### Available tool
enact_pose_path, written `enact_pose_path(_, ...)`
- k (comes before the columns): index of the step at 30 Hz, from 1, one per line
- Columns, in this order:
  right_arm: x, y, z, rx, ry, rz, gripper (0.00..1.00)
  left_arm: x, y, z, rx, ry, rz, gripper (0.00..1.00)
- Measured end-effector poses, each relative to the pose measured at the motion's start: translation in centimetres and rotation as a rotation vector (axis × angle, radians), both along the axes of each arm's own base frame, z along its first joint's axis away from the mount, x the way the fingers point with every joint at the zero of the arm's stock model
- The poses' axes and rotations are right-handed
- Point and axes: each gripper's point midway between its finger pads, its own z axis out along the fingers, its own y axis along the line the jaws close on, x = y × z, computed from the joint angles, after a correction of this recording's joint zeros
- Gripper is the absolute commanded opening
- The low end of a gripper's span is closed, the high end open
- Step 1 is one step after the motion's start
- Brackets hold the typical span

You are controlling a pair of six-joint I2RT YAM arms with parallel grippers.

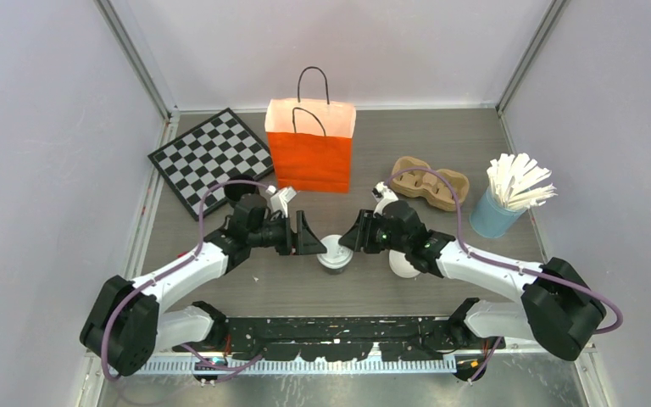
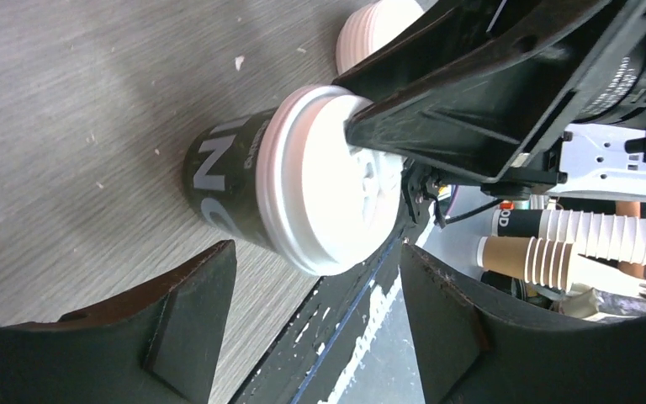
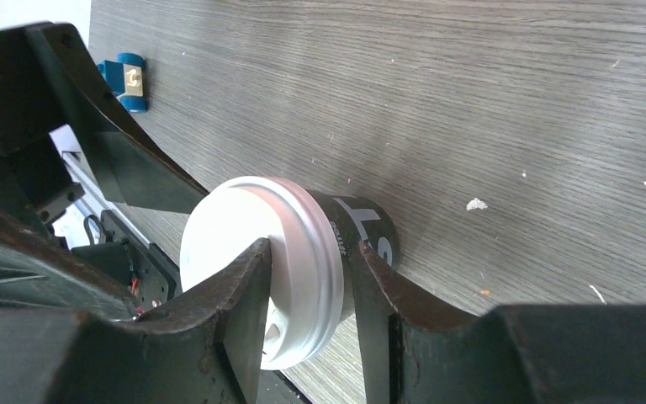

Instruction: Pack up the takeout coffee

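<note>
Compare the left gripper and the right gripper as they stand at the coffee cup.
The left gripper is open, jaws wide apart; the right gripper is part open at the lid rim of the takeout coffee. The left gripper stands clear of it; the right gripper touches it. Both point at it from opposite sides.

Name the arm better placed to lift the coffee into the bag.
Right arm: its jaws are part open at the coffee's lid rim. Left arm: its jaws hang open beside it.
</note>
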Motion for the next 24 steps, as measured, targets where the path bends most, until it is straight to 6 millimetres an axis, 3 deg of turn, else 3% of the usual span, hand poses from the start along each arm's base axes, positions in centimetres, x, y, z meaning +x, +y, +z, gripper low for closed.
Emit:
enact_pose_path(8, 0.0, 0.0, 0.0, 0.010, -0.006, -0.002, 0.44, -1.2, 0.5, -2.0, 0.008, 0.072, 0.018, 0.71)
enact_pose_path(17, -0.4, -0.4, 0.0, 0.018, -0.013, -0.008, 0.44, -0.4, 0.0, -2.4, -0.007, 0.066, 0.024, 0.68)
enact_pose_path(24, -0.4, -0.4, 0.0, 0.023, -0.011, -0.009, 0.44, 0.1, -0.4, -3.1, -0.009, 0.067, 0.021, 0.56)
